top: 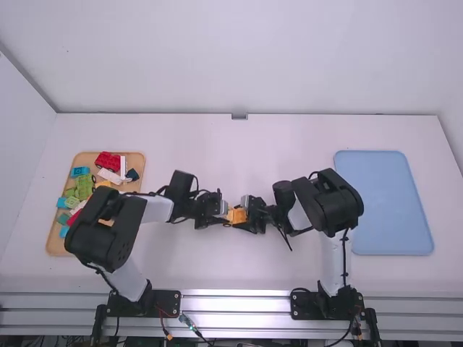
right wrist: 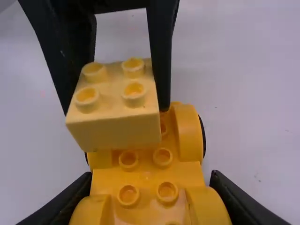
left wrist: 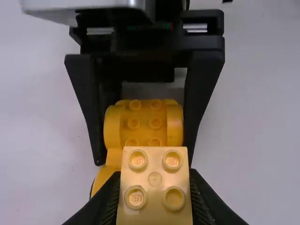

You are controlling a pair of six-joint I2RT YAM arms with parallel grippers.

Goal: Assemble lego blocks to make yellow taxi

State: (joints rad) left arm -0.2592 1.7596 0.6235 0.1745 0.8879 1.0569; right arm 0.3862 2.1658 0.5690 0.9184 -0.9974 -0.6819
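Left gripper (top: pixel 221 212) and right gripper (top: pixel 247 216) meet at mid-table around the yellow car base (top: pixel 236 215). In the left wrist view my left gripper (left wrist: pixel 154 187) is shut on a pale yellow two-by-two brick (left wrist: pixel 154 178), studs showing; the car base (left wrist: pixel 144 123) lies behind it, between the right gripper's fingers. My right gripper (right wrist: pixel 151 180) is shut on the studded car base (right wrist: pixel 147 178) with rounded fenders. The brick (right wrist: pixel 115 103) overlaps the base's far end in the right wrist view; whether they touch, I cannot tell.
A wooden tray (top: pixel 55 248) at the far left holds several blocks: a red car piece (top: pixel 108 161), green ones (top: pixel 85 186), blue and white ones. The left arm reaches across its near side. A blue tray (top: pixel 383 202) lies to the right.
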